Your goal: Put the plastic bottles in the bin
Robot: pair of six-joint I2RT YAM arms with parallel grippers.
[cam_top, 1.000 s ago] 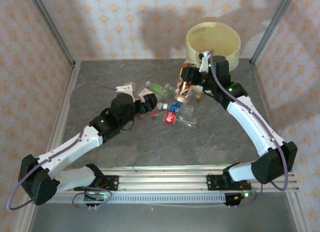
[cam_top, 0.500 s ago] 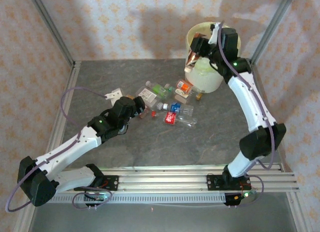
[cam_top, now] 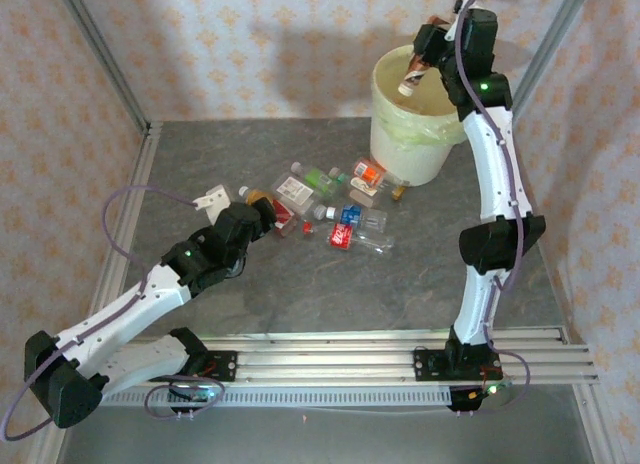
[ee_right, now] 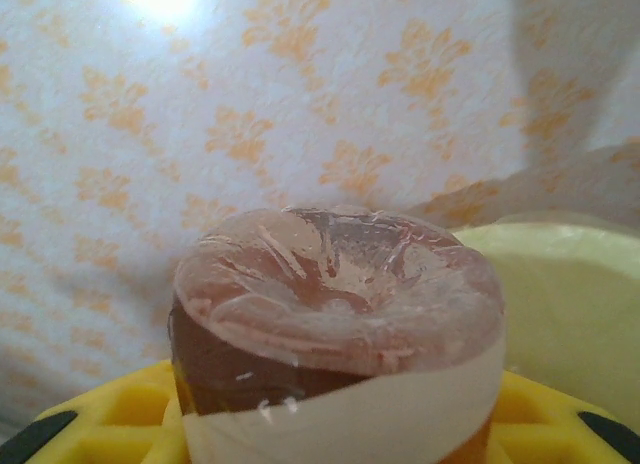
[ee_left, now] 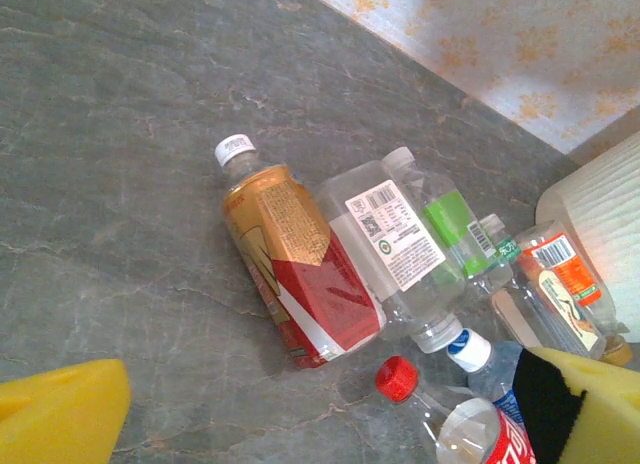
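Now my right claw [cam_top: 420,66] is clenched on a brown bottle [cam_top: 410,84], holding it tilted above the bin [cam_top: 405,156] — high, by the far rim, not yet inside. My left claw [cam_top: 265,216] hangs released, jaws wide, just beside the other bottles [cam_top: 335,209] — they lie clustered on the bench [cam_top: 200,154].

The top camera looks down from behind my bases over the whole table [cam_top: 300,294]. My left wrist camera sits close above the bottles [ee_left: 300,274], shared with the top view; the right one faces the wall [ee_right: 300,104] past the bin [ee_right: 580,304].
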